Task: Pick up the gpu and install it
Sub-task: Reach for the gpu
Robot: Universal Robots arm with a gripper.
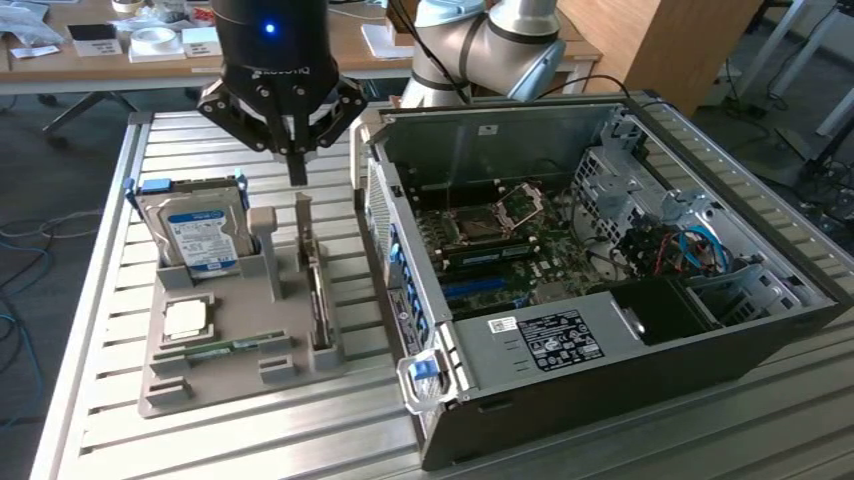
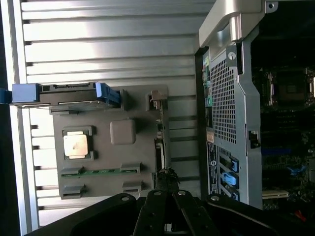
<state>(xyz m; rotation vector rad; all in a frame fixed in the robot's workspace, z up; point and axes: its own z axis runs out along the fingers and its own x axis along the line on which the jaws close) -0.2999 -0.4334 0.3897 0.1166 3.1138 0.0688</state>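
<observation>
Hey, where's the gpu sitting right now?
In the exterior view, the gpu stands on edge along the right side of the grey tray, between the hard drive and the open computer case, with the shut gripper just above its far end.

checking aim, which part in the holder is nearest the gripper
The gpu, the thin card standing on edge beside the computer case, under the gripper; hard drive, CPU and RAM stick sit farther off.

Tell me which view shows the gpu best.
Exterior view: the gpu stands on edge in the grey holder, bracket and full length visible. In the wrist view the gpu is edge-on, a thin strip.
</observation>
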